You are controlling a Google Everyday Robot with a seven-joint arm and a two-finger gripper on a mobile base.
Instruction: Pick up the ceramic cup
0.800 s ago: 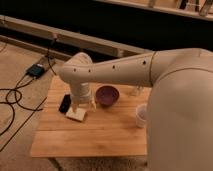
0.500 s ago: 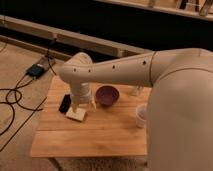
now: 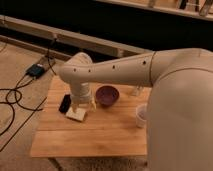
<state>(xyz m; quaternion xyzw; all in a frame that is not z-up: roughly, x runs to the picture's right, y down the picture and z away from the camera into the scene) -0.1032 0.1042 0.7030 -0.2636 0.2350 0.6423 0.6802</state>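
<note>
The ceramic cup (image 3: pixel 141 116) is small, plain and white. It stands near the right side of the wooden table (image 3: pixel 100 135), partly hidden by my arm's large white shell. My gripper (image 3: pixel 81 106) hangs at the end of the arm over the table's left part, well left of the cup and just left of the dark purple bowl (image 3: pixel 107 95). It is right above a small white flat object (image 3: pixel 76 115).
A black flat object (image 3: pixel 65 103) lies left of the gripper. A small clear glass (image 3: pixel 136 91) stands behind and right of the bowl. Cables (image 3: pixel 15 97) and a dark box (image 3: pixel 36 70) lie on the floor to the left.
</note>
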